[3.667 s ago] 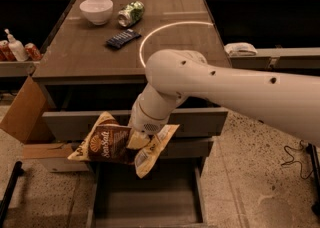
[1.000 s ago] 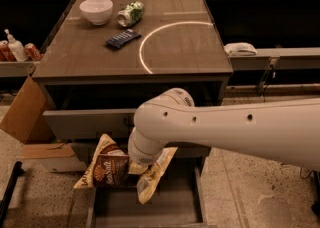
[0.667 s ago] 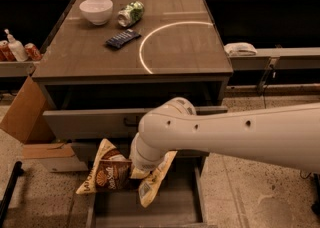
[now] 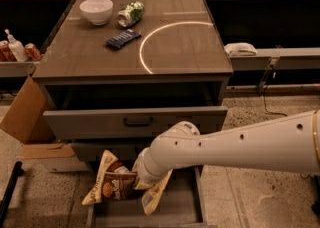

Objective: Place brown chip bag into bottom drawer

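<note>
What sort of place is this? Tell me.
Likely an office break area or lab: grey drawer cabinet, bowl and can on top; the pincer holds a chip bag over the open bottom drawer.

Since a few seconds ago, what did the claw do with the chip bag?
The claw went down, carrying the brown chip bag lower, toward the open bottom drawer. It never let go. The bowl, green can and blue packet on top stayed put.
</note>
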`<state>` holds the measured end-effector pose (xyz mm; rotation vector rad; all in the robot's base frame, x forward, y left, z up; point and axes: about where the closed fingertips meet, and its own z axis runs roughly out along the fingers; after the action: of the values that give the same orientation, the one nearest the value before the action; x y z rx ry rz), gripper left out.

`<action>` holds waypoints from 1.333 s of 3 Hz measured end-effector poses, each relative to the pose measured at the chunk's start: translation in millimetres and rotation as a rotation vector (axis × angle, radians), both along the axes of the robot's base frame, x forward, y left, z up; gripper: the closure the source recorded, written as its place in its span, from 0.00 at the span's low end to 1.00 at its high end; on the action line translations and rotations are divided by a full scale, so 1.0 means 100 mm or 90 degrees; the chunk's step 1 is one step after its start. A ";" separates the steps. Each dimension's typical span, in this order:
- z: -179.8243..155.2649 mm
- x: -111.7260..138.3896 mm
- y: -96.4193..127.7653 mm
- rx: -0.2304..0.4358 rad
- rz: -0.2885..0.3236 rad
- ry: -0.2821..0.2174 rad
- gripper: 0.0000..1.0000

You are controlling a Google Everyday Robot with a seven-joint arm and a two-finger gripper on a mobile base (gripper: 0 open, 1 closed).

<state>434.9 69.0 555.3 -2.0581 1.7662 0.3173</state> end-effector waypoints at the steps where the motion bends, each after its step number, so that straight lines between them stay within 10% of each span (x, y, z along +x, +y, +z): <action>1: -0.31 0.03 0.04 0.028 0.000 0.000 1.00; 4: -1.10 0.10 0.09 0.079 -0.001 0.028 1.00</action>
<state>444.6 77.8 445.1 -1.9764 1.7275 0.4641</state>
